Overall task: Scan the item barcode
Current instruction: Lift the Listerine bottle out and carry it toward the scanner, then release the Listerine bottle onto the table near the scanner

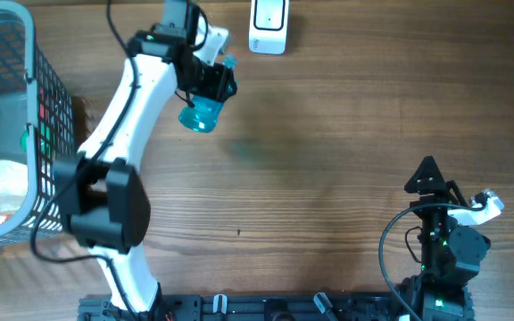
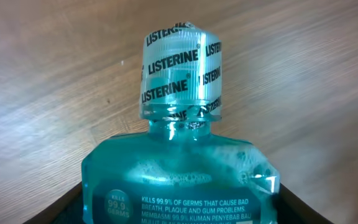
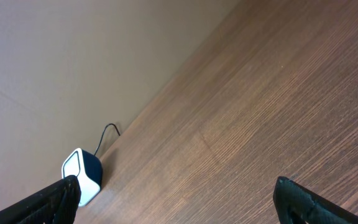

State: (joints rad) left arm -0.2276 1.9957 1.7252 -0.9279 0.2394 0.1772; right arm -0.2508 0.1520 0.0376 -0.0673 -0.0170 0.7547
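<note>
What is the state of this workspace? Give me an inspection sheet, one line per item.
Surface: wooden table, brown grain.
Job's things: Listerine bottle, cap on, held short of the barcode scanner.
Clutter: wire basket at the left edge, packets inside.
Grippers: left gripper shut on the bottle; right gripper open, holding nothing.
Cables: black lead from the scanner.
Surroundings: plain wall behind the table.

One camera hung high and looked straight down on the table (image 1: pixel 346 116). The left wrist camera sat very close to the blue bottle (image 2: pixel 179 180), facing the wood behind it. The right wrist camera looked low across the table to the far white scanner (image 3: pixel 82 174). The high camera saw both too.
</note>
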